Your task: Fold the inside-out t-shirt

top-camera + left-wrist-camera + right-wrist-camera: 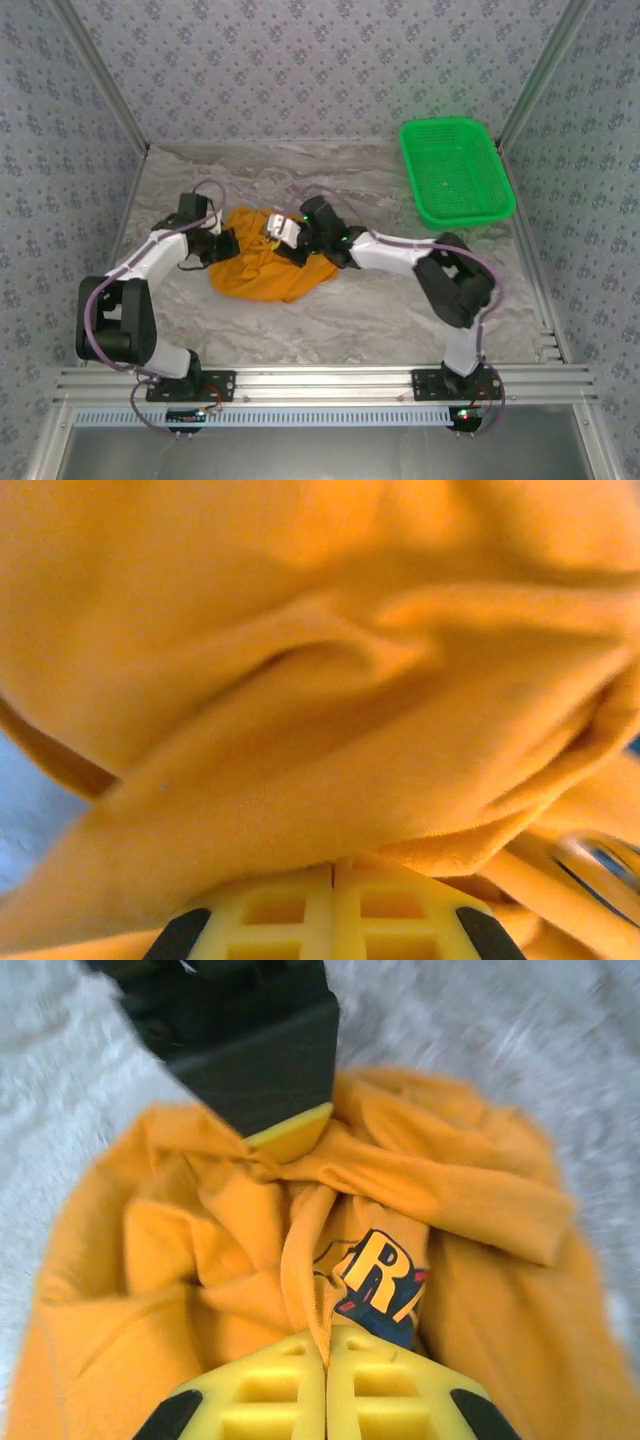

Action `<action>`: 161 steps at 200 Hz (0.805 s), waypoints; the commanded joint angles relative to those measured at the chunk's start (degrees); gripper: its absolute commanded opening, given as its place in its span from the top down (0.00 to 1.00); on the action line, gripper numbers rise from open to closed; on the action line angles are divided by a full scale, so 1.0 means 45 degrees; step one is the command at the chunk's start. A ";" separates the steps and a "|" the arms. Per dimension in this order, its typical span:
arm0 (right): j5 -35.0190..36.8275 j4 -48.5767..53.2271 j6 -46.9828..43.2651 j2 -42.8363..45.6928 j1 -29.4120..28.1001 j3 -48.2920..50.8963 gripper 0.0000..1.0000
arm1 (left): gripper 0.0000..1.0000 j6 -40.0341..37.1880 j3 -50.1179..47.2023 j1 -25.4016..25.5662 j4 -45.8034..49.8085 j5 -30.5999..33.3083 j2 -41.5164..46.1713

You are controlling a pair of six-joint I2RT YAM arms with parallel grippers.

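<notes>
The orange t-shirt (pixel 268 268) lies bunched in a heap on the table, left of centre. My left gripper (pixel 226 246) is at the heap's left edge. In the left wrist view its yellow fingers (pixel 290 910) are pressed together, and the t-shirt (pixel 320 680) drapes right over their tips. My right gripper (pixel 292 240) is at the heap's upper right. It (pixel 326 1348) is shut on a hem fold of the t-shirt (pixel 200 1250), beside the blue print with a yellow letter (pixel 385 1282). The left gripper (pixel 292 1132) faces it, with cloth gathered at its tip.
A green mesh basket (pixel 456 172) stands at the back right corner of the marbled table (pixel 380 320). Patterned walls close in the left, back and right sides. A metal rail (pixel 320 385) with both arm bases runs along the near edge.
</notes>
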State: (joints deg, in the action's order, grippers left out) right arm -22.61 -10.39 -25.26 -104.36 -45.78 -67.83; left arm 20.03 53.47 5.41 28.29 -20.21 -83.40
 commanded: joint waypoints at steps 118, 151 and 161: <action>0.0215 0.4296 -0.3143 0.6658 0.1331 0.3134 0.64 | 0.46 0.0403 -0.0398 0.0393 0.0894 -0.0954 0.2480; -0.0206 0.3363 -0.3314 0.4132 0.0965 0.1726 0.64 | 0.41 0.0499 0.0500 0.2241 0.0441 -0.0548 0.2201; 0.0065 0.2721 -0.2928 0.3431 0.0859 0.1697 0.62 | 0.42 0.0699 0.0485 0.2455 0.0274 -0.0298 0.1643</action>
State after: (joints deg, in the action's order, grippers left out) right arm -21.41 3.84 -37.82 -81.28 -40.80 -60.20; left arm 23.79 55.18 13.78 28.05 -24.01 -72.42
